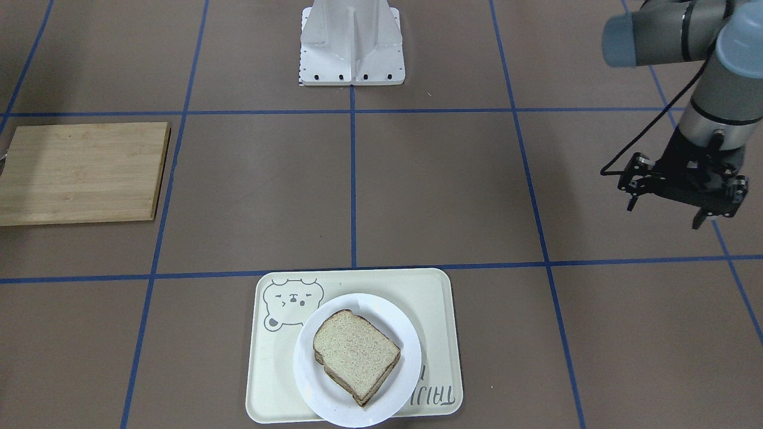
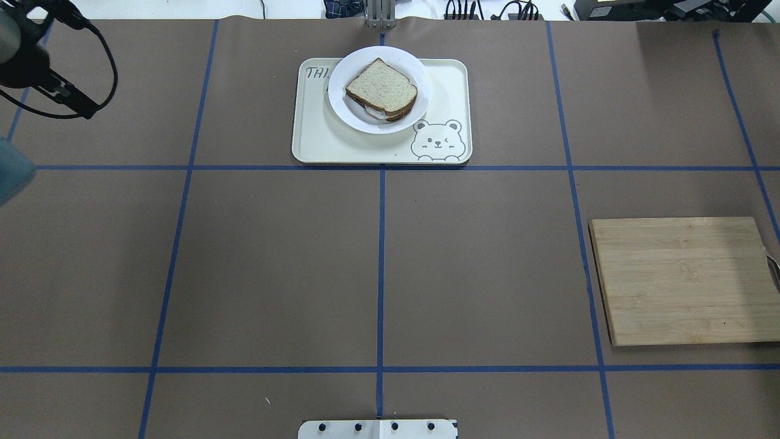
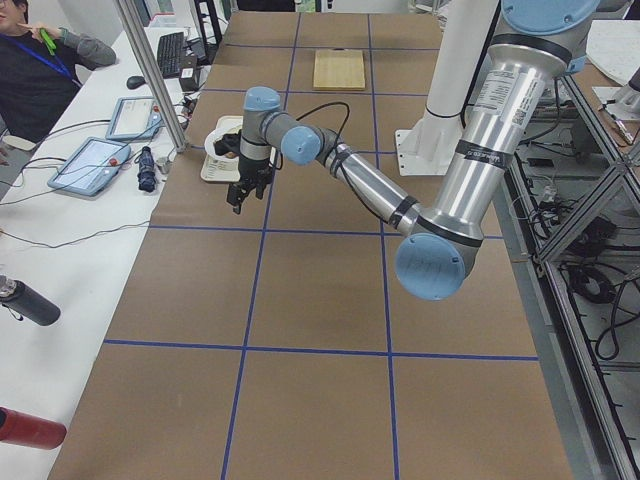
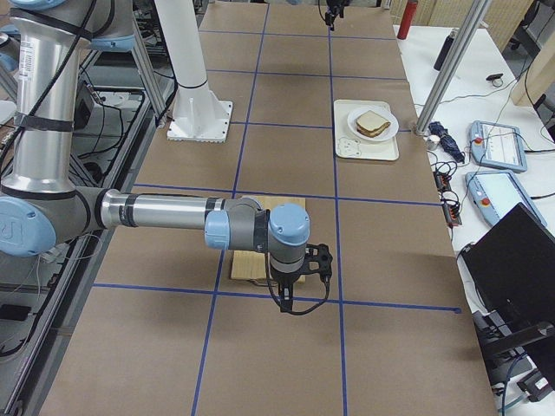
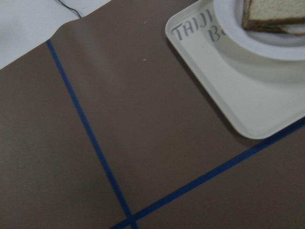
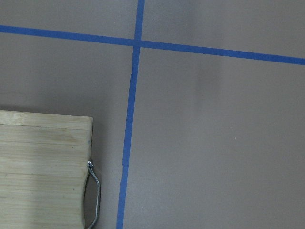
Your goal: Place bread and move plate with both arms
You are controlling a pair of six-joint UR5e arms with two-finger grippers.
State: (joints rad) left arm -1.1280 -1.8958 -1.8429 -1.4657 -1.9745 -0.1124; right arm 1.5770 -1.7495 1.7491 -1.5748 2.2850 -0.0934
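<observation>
The bread point(image 1: 356, 351) lies face up on the white plate point(image 1: 334, 406), on top of a second slice. The plate sits on the cream bear tray point(image 1: 441, 333). Bread point(image 2: 382, 87), plate point(image 2: 341, 105) and tray point(image 2: 317, 140) also show in the overhead view at the far centre. My left gripper point(image 1: 666, 213) hangs open and empty above the table, well off to the tray's side. The left wrist view shows the tray corner point(image 5: 257, 105) and the bread's edge point(image 5: 271, 14). My right gripper point(image 4: 293, 290) hovers by the cutting board; it is open.
A bamboo cutting board point(image 2: 682, 280) with a metal handle point(image 6: 93, 195) lies on my right side of the table. The white base block point(image 1: 351, 42) stands at my near edge. Blue tape lines cross the brown table cover.
</observation>
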